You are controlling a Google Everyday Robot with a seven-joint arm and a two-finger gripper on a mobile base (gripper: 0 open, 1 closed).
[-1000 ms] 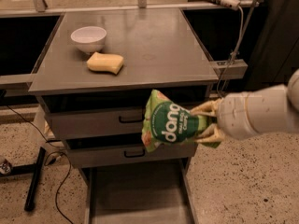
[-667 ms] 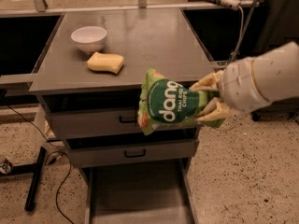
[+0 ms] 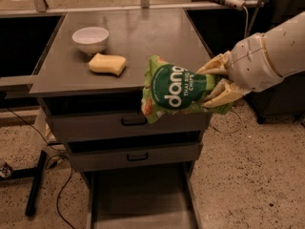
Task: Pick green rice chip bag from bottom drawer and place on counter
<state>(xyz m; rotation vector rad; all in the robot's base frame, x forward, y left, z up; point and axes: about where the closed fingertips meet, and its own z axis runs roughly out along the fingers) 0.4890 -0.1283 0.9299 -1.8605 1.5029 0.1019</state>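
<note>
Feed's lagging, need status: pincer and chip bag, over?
Pincer shut on green rice chip bag. Bag in the air by counter front right edge, not yet down. Yellow sponge, white bowl on counter left.

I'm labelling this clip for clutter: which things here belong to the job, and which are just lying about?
Job: green rice chip bag, held by the gripper in front of the counter; bottom drawer, open.
Lying about: white bowl, yellow sponge, both on the counter.
</note>
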